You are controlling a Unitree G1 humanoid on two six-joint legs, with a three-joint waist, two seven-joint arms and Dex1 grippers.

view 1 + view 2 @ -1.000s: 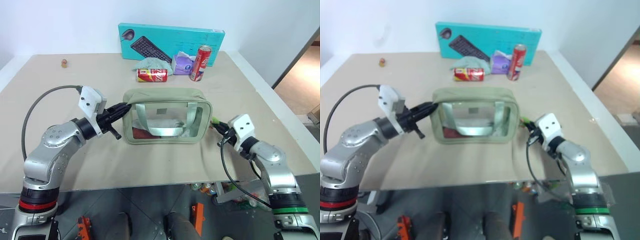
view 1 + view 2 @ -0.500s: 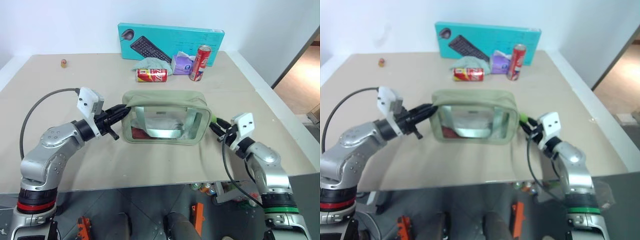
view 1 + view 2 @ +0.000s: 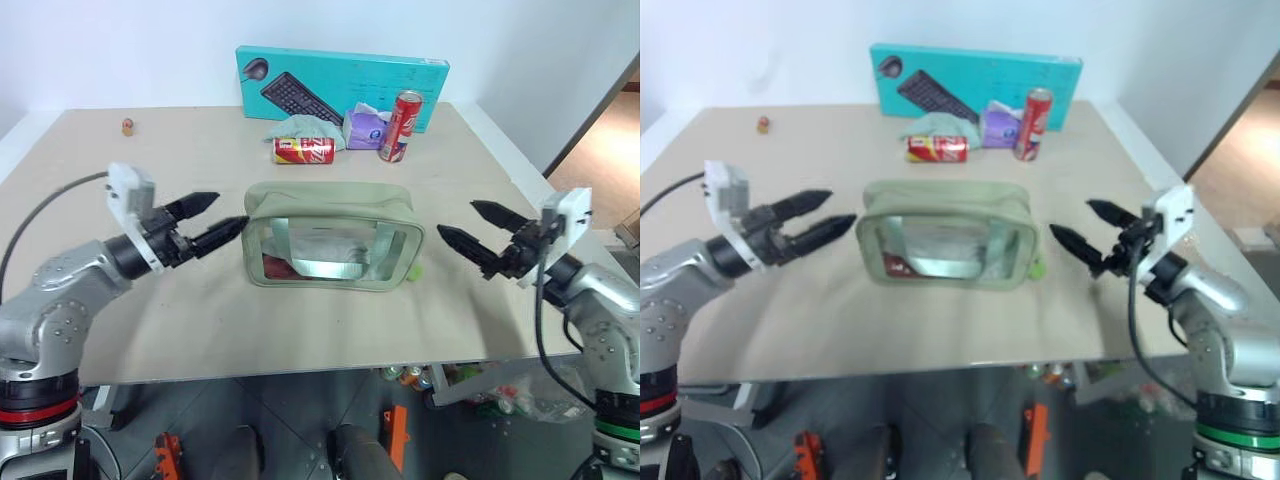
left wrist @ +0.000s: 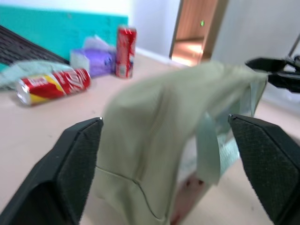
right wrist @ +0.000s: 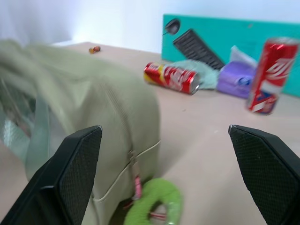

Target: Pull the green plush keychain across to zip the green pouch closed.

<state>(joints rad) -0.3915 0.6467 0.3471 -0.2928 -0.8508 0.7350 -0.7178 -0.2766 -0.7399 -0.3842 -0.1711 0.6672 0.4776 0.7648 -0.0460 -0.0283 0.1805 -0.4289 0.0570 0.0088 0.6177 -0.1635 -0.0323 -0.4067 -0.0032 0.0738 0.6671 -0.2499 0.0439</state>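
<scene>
Okay, I'm seeing the green pouch [image 3: 333, 236] sitting upright mid-table [image 3: 200, 330], long axis running left-right across my view, clear window panel facing me, strap band hanging down over the window. Zipper top looks closed from here, though I can't confirm the full run.

The green plush keychain [image 3: 412, 271] is lying on the table at the pouch's right-hand end, low near the bottom corner, touching or just beside the fabric. In the right wrist view it's showing as a curled lime loop [image 5: 154, 204] dangling from a pink-red tab off the pouch's end seam.

The left gripper [image 3: 210, 218] is hanging just off the pouch's left end, fingers spread wide, pointing right toward the pouch, gripping nothing. Lower fingertip is sitting very close to the pouch's top-left corner; I can't tell if it's touching. In the left wrist view the pouch's end [image 4: 154, 150] is filling the gap between the fingers.

The right gripper [image 3: 468, 229] is hovering off the pouch's right end, fingers also spread wide, pointing left toward the pouch, empty. It's standing clear of both pouch and keychain, with the keychain lying below and to the left of its tips.

At the table's far edge I'm seeing a teal keyboard box [image 3: 342, 88] standing up, an upright red can [image 3: 401, 125], a red can on its side [image 3: 304, 150], a pale cloth [image 3: 305, 128] and a purple tissue pack [image 3: 364, 128], all well apart from the pouch. A small brown object [image 3: 128, 126] is sitting far left.
</scene>
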